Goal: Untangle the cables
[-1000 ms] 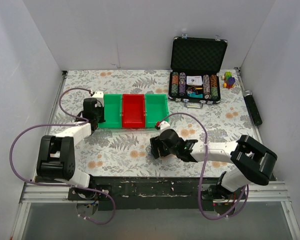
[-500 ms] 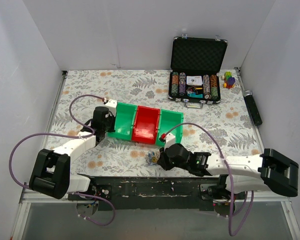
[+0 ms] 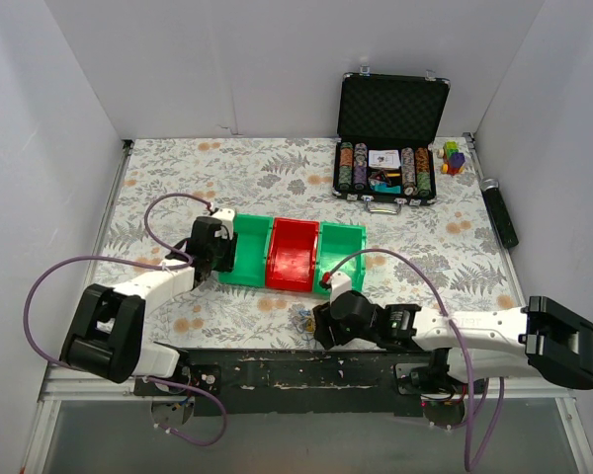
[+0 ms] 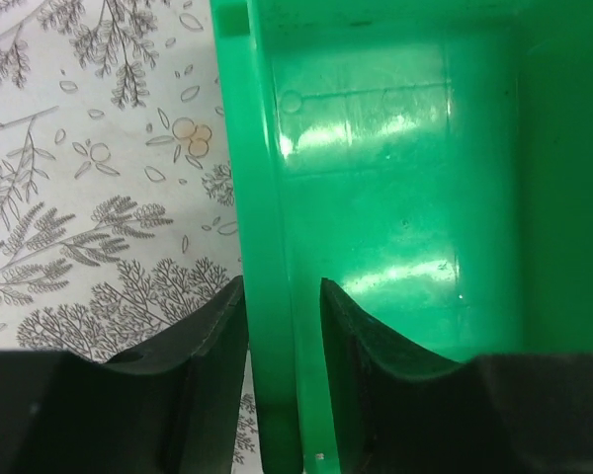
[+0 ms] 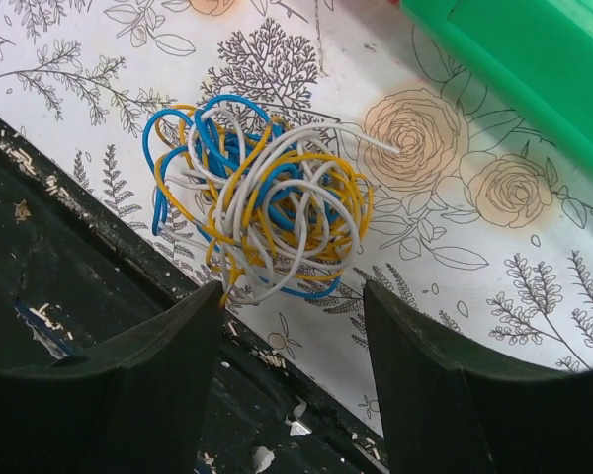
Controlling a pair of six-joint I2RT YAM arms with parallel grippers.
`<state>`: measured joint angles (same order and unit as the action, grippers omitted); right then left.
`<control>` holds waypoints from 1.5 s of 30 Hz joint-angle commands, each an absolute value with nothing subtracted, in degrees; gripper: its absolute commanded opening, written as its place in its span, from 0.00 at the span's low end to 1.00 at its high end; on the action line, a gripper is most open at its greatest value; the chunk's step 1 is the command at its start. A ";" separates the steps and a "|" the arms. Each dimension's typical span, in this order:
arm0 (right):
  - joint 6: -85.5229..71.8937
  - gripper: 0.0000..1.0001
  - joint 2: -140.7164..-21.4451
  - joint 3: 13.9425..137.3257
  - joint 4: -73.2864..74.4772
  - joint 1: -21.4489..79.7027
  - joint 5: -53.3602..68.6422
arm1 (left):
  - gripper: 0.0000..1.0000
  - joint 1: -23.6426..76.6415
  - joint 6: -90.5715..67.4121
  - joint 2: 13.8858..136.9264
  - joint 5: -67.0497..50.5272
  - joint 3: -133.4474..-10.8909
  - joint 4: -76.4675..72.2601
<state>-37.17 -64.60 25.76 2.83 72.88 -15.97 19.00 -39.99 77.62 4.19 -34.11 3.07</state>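
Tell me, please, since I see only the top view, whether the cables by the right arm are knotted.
Observer: Yes. The right wrist view shows the cables as one tight ball of yellow, white and blue strands at the table's near edge.
Operator: Do the right fingers grip it?
Observer: No. The right fingers stand open, and the ball lies just beyond their tips.
Operator: What is the left arm on?
Observer: The left fingers straddle a side wall of the green bin. I cannot tell whether they clamp it.

Three bins (image 3: 294,255), one case (image 3: 390,104) — one cable knot (image 5: 262,202).
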 commanded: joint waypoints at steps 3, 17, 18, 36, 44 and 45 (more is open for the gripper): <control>-35.42 0.69 -65.22 32.86 5.88 73.48 -14.59 | 0.53 19.34 -39.73 76.03 1.23 -38.14 9.30; -28.13 0.76 -65.91 35.86 8.52 73.48 -17.05 | 0.98 19.42 -24.09 60.65 -20.81 -47.72 30.05; -27.69 0.77 -66.70 35.95 8.00 73.56 -17.49 | 0.98 19.42 -22.86 59.77 -22.22 -47.81 30.67; -38.13 0.15 -75.51 40.96 2.03 73.48 -20.30 | 0.98 27.76 -0.98 44.22 -47.20 -36.13 28.92; -44.47 0.07 -71.81 42.89 -0.79 73.48 -16.52 | 0.98 30.50 9.13 41.05 -45.44 -29.45 28.74; -44.65 0.07 -71.11 42.72 -1.05 73.48 -16.35 | 0.98 30.67 9.66 40.61 -45.27 -28.57 28.74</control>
